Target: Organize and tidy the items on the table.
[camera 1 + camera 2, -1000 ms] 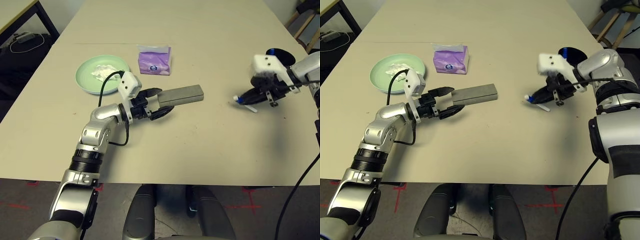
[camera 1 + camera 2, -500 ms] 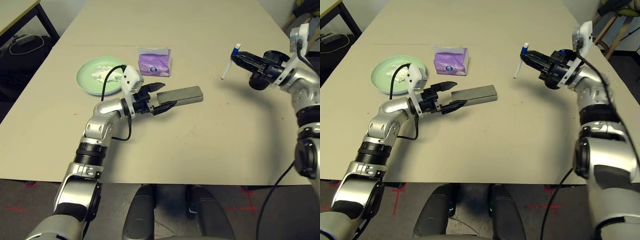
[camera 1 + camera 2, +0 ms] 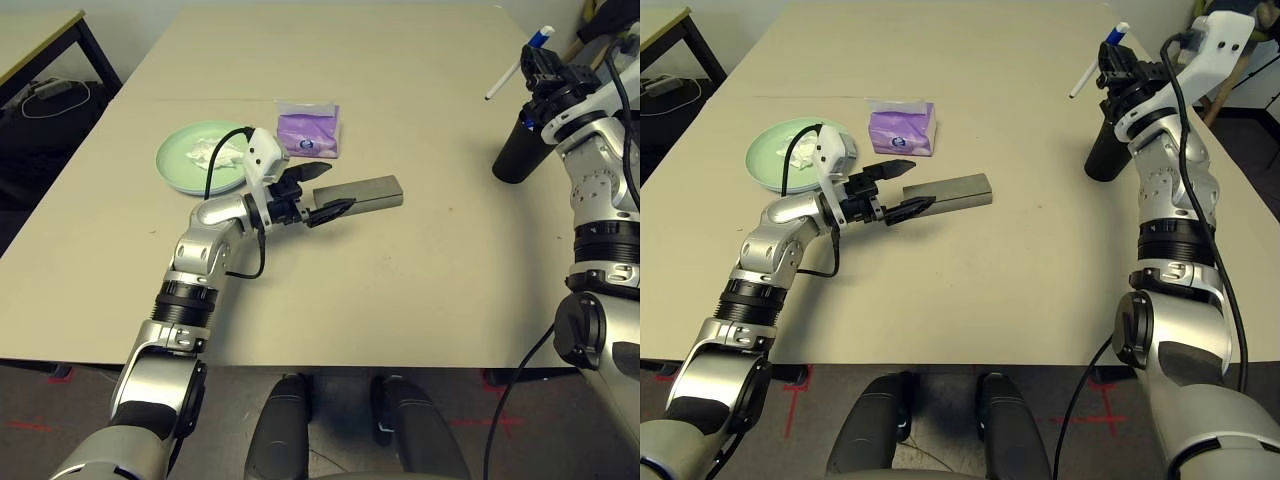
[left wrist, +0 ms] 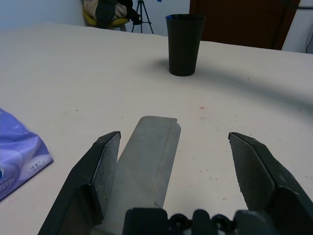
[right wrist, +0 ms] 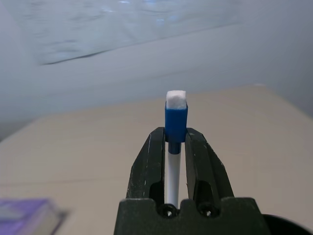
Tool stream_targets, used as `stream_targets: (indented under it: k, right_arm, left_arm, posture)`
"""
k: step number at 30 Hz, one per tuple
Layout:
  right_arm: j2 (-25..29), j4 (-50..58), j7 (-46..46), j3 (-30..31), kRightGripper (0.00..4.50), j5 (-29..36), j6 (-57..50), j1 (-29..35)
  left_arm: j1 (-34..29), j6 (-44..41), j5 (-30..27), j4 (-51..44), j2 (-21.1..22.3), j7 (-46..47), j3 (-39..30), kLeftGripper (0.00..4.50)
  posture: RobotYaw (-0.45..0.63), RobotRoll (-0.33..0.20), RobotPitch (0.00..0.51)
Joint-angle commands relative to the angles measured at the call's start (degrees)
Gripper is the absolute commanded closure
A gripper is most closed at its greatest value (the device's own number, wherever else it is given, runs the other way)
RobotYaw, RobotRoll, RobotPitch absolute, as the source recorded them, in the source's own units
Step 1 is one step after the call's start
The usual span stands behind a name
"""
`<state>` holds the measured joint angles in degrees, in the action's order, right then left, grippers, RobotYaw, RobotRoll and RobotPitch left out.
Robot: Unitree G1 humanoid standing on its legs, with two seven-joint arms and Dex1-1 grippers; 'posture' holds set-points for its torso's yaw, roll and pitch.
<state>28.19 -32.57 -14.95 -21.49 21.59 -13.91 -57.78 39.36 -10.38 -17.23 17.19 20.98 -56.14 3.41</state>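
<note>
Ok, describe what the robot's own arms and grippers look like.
Both arms are jointed silver metal with black bands at the joints. A white camera block sits on each wrist, with a thin black cable looping back along the arm. The left gripper and the right gripper are black, each with two tapered black fingers.

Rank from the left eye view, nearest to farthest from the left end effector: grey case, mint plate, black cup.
1. Flat grey rectangular glasses case, between the open left end effector fingers.
2. Round mint green plate, just behind the wrist.
3. Tall black cup, far across on the right.
</note>
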Motion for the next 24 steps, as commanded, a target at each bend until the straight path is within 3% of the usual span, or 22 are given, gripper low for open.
stream_targets:
  k: [1,11,24]
  right_arm:
    - [1.2,-1.1,5.5,-0.8,4.08,-1.5,-3.6,-1.1]
    - [1.7,-3.0,12.3,-0.5,4.08,-2.8,-7.5,-1.7]
    - [2.1,-4.0,12.7,0.4,4.08,-4.5,-8.2,-1.5]
  left_arm:
    - [0.3,0.7,0.7,1.3,0.0,-0.7,0.6,0.0]
    - [0.3,0.9,0.8,1.1,0.2,-0.8,0.4,0.0]
    - [0.6,0.9,0.9,1.3,0.2,-0.8,0.4,0.0]
  posture:
    - [0.11,0.0,0.086]
    - [0.11,0.0,0.09]
    - [0.12,0.0,0.094]
